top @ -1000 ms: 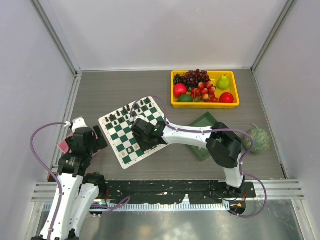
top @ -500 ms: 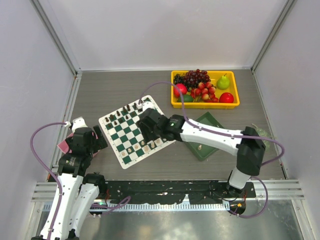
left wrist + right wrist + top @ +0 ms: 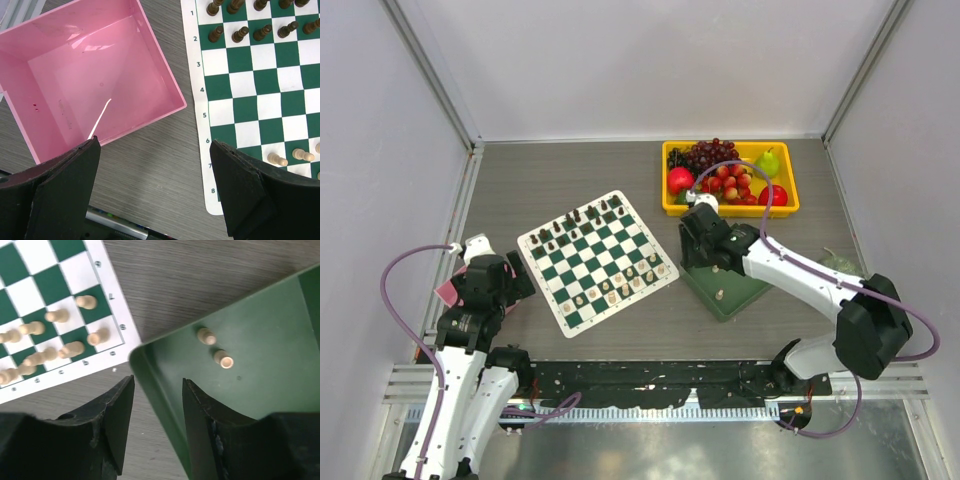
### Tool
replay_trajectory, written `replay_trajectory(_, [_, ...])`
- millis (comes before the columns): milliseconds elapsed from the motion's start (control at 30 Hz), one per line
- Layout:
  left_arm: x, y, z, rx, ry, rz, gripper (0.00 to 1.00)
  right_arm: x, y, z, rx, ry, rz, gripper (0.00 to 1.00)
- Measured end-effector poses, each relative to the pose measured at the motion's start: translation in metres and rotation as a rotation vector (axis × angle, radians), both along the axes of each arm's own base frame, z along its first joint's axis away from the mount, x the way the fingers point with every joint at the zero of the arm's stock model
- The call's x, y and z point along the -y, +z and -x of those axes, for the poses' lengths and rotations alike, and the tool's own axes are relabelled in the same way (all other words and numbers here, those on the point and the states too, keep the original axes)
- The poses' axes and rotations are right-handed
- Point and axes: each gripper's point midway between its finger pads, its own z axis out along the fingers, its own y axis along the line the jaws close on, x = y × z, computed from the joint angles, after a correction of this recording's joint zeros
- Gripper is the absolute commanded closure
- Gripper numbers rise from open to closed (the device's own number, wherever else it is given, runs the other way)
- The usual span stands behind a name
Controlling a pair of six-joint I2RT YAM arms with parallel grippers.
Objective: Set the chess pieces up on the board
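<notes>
Top external view: no longer over the board [image 3: 582, 262], as a second ago, but above the green tray [image 3: 740, 292] with the right pincer [image 3: 157, 385], half parted and holding nothing. Leaves cream chess pieces [image 3: 611, 291] ranked on the board's near rows, two stray pieces [image 3: 206, 335] in the tray. Suggests another pickup next. Keeps the left pincer [image 3: 155, 150] spread wide beside the pink box [image 3: 100, 90].

Two chess pieces [image 3: 222, 359] in tray [image 3: 745, 290], right of board [image 3: 597, 262].

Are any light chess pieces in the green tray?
Yes, the right wrist view shows two light chess pieces sitting on the floor of the green tray.
</notes>
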Motion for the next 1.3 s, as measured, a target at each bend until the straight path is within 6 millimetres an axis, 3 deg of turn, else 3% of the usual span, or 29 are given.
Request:
replay_trajectory(200, [0.0, 0.0, 0.0, -0.001, 0.0, 0.0, 0.01, 0.034, -0.021, -0.006, -0.039, -0.071, 0.048, 0.55])
replay_trajectory(433, [0.0, 0.0, 0.0, -0.001, 0.0, 0.0, 0.01, 0.051, -0.035, -0.021, -0.053, -0.1, 0.089, 0.58])
replay_trajectory(1300, [0.0, 0.0, 0.0, -0.001, 0.001, 0.0, 0.01, 0.054, -0.068, -0.035, -0.115, -0.063, 0.146, 0.66])
